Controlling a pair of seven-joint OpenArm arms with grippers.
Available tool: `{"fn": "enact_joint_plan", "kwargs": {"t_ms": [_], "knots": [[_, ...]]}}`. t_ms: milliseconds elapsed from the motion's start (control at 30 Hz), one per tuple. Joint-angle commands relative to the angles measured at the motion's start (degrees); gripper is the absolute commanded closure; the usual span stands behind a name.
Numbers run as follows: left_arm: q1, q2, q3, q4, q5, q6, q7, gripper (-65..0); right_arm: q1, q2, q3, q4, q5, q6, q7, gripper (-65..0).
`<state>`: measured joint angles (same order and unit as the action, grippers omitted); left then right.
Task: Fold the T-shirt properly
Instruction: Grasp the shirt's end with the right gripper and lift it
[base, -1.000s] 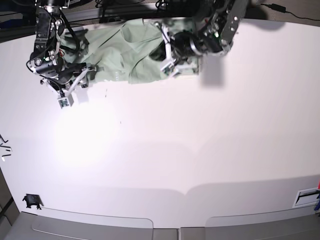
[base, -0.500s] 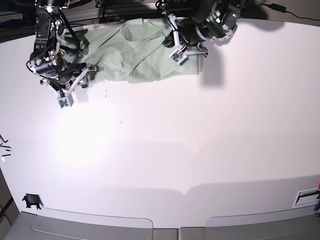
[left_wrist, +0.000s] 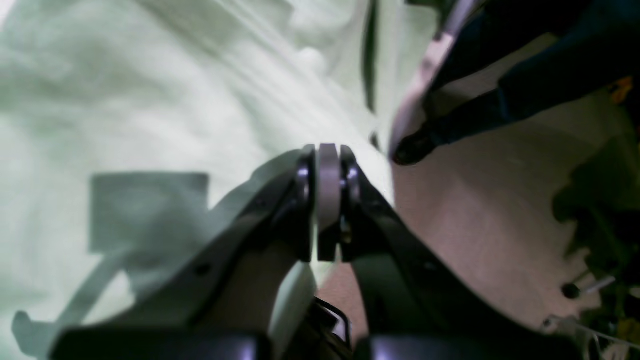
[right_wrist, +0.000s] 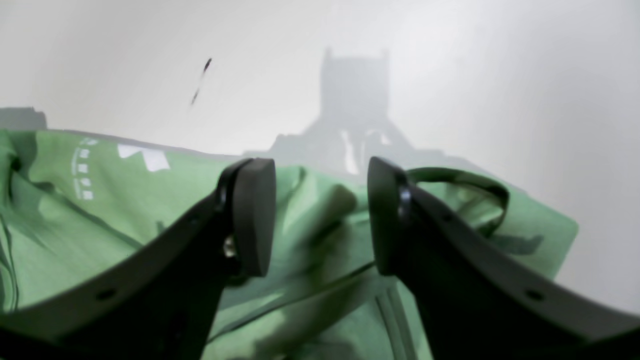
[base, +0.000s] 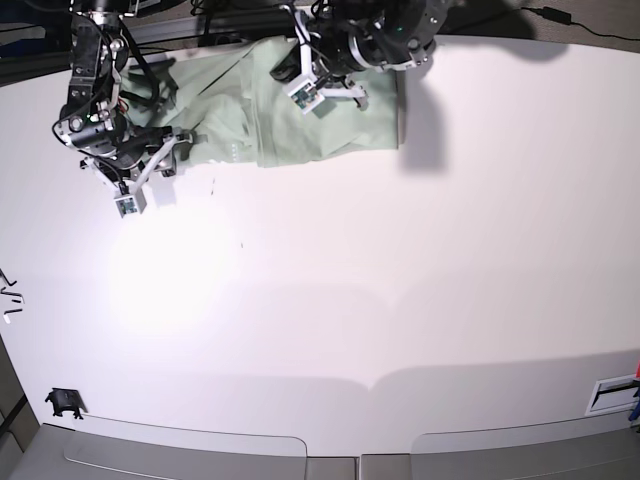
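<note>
Little of the fold looks done: the shirt lies rumpled at the table's far edge.

Going left to right in the base view, the right gripper stands with jaws apart and nothing between them; the shirt's near edge, collar and a pale print lie just under and beyond its fingertips in its wrist view. Further right, the left gripper is over the shirt's middle with jaws pressed together; whether any cloth is pinched I cannot tell, as its wrist view is blurred. By my reading, no neat crease shows yet, so spreading flat, sleeve folds and the final halving all remain.
</note>
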<state>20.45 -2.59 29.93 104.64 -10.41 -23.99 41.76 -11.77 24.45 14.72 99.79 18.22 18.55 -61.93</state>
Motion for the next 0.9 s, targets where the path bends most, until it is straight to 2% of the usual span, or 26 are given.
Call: {"fn": "enact_joint_plan", "kwargs": {"t_ms": [0,100,233,333,433,500,567,600,733,867], "knots": [[-0.2,0.5,0.2,1.2,-1.1,-0.2,-1.5,0.0,0.7,0.8,0.3,0.9,0.4,-0.2,1.1,-28.0],[-0.4,0.5,0.2,1.9,-1.2,-0.3,-1.0,0.0,0.7,0.8,0.3,0.9,-0.3,-0.2,1.1,-28.0],[-0.4,0.5,0.2,6.5,-1.1,-2.8,0.8,0.0,0.7,1.3,0.8,0.9,-7.2,-1.0,1.2,-28.0],[-0.4,0.5,0.2,10.3,-0.9,-2.8,1.1,0.0,0.8,2.1,3.8,0.9,-10.9,-2.2,2.1,-29.0],[-0.4,0.5,0.2,11.4,-0.9,-2.8,1.1,-14.8,1.0,3.8,9.5,0.9,-10.5,-2.6,2.6,-35.9],[-0.4,0.5,0.2,11.2,-0.9,-2.8,1.1,-18.4,1.0,5.4,13.7,0.8,-9.3,-2.5,3.1,-39.2],[-0.3,0.5,0.2,11.2,-0.9,-2.8,1.1,-18.6,1.0,7.4,18.4,0.7,-5.0,-2.3,3.0,-40.0],[-0.3,0.5,0.2,11.2,-0.9,-2.8,1.1,-18.6,1.0,8.6,20.7,0.3,-2.0,-1.2,3.0,-40.1],[-0.3,0.4,0.2,11.2,-0.9,-2.8,1.1,-18.6,1.0,13.8,27.8,-6.5,12.9,5.2,1.5,-40.1],[-0.4,-1.1,0.2,11.2,-1.0,-2.8,0.2,-18.6,1.4,18.6,29.9,-18.1,29.1,12.9,-5.2,-40.1]]}}
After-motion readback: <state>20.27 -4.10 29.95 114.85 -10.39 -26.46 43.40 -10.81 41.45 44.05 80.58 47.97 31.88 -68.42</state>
